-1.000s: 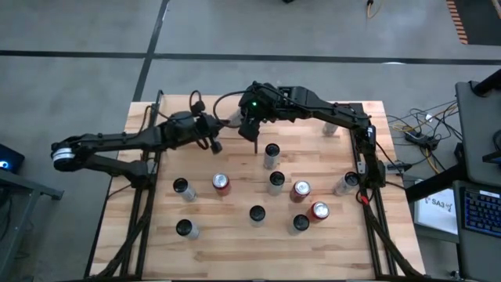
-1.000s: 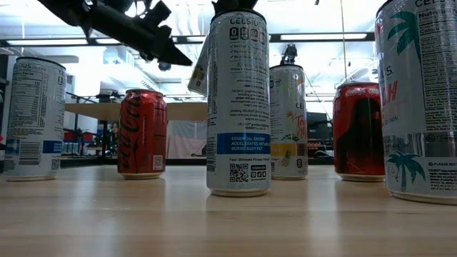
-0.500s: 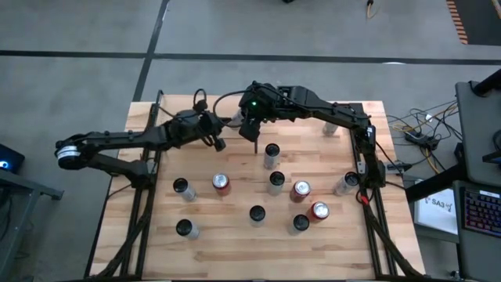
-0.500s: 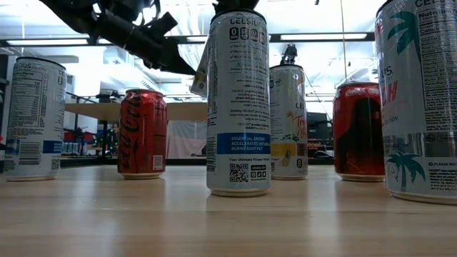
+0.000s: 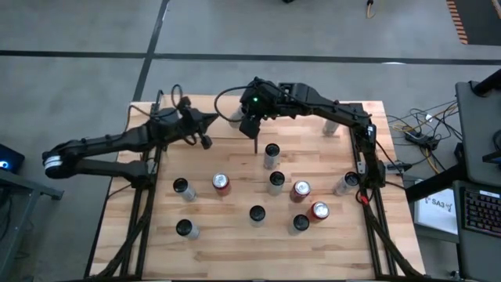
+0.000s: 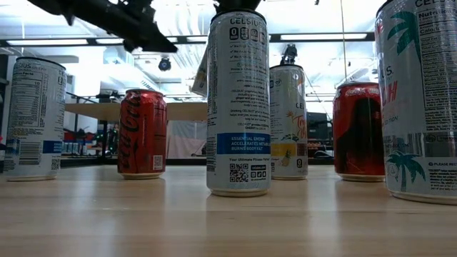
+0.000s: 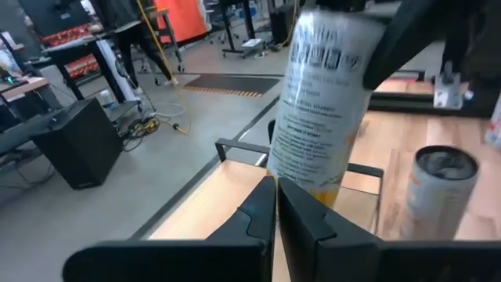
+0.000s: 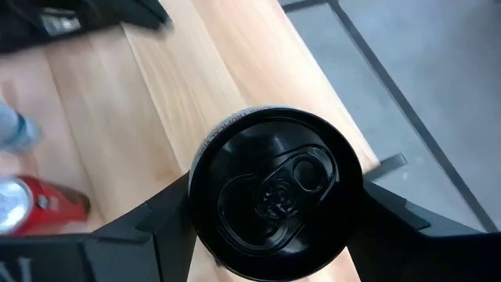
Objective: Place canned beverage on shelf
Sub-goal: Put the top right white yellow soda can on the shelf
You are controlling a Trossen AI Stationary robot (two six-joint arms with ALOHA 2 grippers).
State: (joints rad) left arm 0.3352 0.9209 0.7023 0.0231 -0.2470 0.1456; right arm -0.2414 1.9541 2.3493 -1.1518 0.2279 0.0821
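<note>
Left hand (image 5: pixel 210 119), pinched together, had swung away; right hand (image 8: pixel 274 200) clamped the can (image 8: pixel 275 190) (slippery), which could topple off the shelf (image 7: pixel 235 192) edge.

A blue-lit keyboard (image 5: pixel 479 210) sits on a desk at the right edge, next to a white paper sheet (image 5: pixel 438 205). Tangled cables (image 5: pixel 415 129) lie on the grey concrete floor (image 5: pixel 78 31). A black box-shaped case (image 7: pixel 74 145) stands on that floor.

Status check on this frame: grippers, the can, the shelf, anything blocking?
Right gripper shut on can, held over shelf. Left gripper shut, empty, beside it. One can already standing on the shelf; nothing blocking.
</note>
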